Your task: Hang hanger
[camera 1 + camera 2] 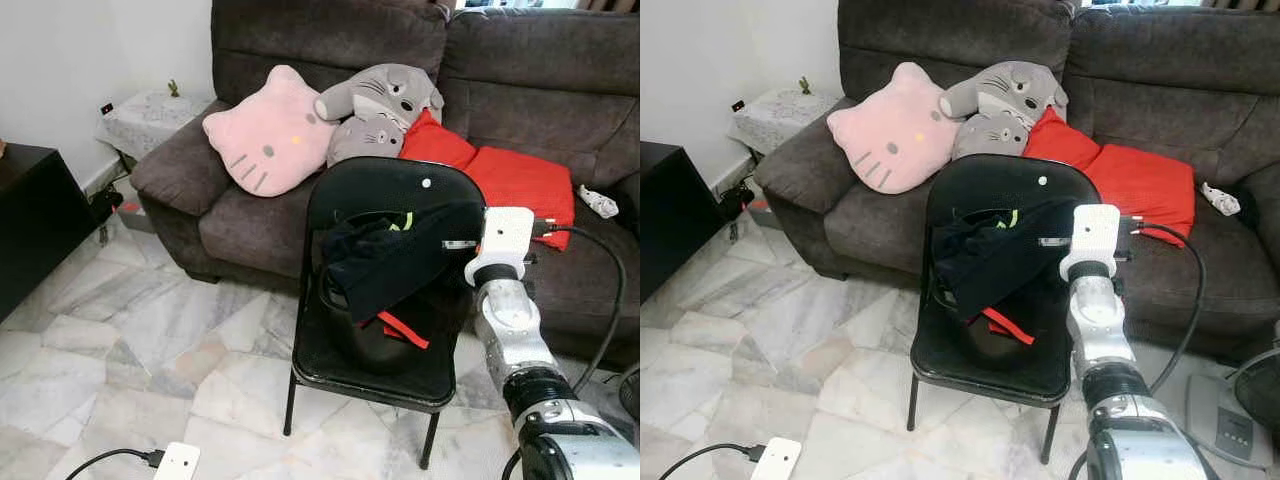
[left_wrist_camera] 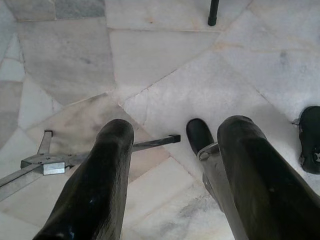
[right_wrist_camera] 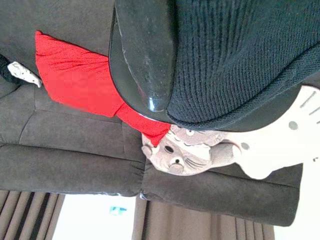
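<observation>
Right gripper (image 1: 455,243) is at the dark garment (image 1: 385,262) over the chair (image 1: 372,190); can't tell its grip. Left gripper (image 2: 175,175) hangs spread above the floor (image 2: 165,60).

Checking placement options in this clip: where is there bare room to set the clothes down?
Bare sofa cushion between the pink pillow and black chair; open marble floor left of it. Crowded: chair seat, under dark garment at right gripper.

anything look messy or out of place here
Yes: dark clothing is bundled in a heap on the black chair, in a black bucket on its seat. The right claw is at the bundle. On the floor, a white charger lies loose.
</observation>
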Motion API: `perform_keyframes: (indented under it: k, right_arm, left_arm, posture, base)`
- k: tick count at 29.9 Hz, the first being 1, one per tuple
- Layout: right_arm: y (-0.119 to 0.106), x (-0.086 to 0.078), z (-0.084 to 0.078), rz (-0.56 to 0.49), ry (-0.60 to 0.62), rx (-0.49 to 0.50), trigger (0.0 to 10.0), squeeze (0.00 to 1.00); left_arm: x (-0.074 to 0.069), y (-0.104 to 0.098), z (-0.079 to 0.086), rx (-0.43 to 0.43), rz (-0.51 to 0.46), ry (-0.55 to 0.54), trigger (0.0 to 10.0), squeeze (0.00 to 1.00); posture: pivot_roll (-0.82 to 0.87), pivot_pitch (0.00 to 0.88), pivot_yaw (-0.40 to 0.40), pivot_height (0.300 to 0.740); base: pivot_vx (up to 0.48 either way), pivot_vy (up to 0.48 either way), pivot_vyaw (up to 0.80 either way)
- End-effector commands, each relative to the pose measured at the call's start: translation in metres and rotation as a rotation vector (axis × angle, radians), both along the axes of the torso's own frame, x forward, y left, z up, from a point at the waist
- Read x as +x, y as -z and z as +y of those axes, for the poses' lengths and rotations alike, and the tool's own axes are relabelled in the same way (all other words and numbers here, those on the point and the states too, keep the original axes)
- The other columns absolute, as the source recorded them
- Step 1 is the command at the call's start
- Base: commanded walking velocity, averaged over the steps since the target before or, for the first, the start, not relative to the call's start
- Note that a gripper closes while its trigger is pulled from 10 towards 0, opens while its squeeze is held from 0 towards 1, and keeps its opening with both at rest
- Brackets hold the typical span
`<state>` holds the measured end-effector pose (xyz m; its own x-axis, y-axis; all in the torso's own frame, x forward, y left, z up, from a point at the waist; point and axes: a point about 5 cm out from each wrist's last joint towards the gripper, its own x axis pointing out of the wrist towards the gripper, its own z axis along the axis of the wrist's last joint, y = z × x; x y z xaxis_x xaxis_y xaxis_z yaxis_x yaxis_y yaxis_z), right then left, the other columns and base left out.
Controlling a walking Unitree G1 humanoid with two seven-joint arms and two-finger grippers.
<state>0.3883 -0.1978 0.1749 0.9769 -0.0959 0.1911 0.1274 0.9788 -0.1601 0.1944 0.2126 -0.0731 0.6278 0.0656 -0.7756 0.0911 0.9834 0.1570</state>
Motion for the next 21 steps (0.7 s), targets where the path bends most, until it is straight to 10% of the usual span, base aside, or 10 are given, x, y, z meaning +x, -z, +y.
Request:
perform_keyframes:
  k: [1, 7, 21]
  right_arm:
    - [-0.01, 0.003, -0.002, -0.02, 0.002, -0.008, 0.0, 0.0]
    - [-0.009, 0.004, -0.012, 0.018, 0.047, 0.037, 0.0, 0.0]
    - [-0.096, 0.014, -0.048, -0.162, 0.139, 0.014, 0.0, 0.0]
  left_arm:
    - [-0.007, 0.004, 0.0, 0.002, 0.035, -0.011, 10.0, 0.0]
    - [-0.007, 0.004, 0.001, 0.004, 0.034, -0.015, 10.0, 0.0]
    - [-0.006, 0.003, 0.002, 0.006, 0.033, -0.019, 10.0, 0.0]
  posture:
    - [-0.14, 0.052, 0.031, 0.74]
    - [-0.14, 0.051, 0.031, 0.74]
    - [-0.15, 0.041, 0.032, 0.74]
  base:
    - [0.0, 0.0, 0.0]
    - [0.0, 0.0, 0.0]
    - [0.0, 0.0, 0.0]
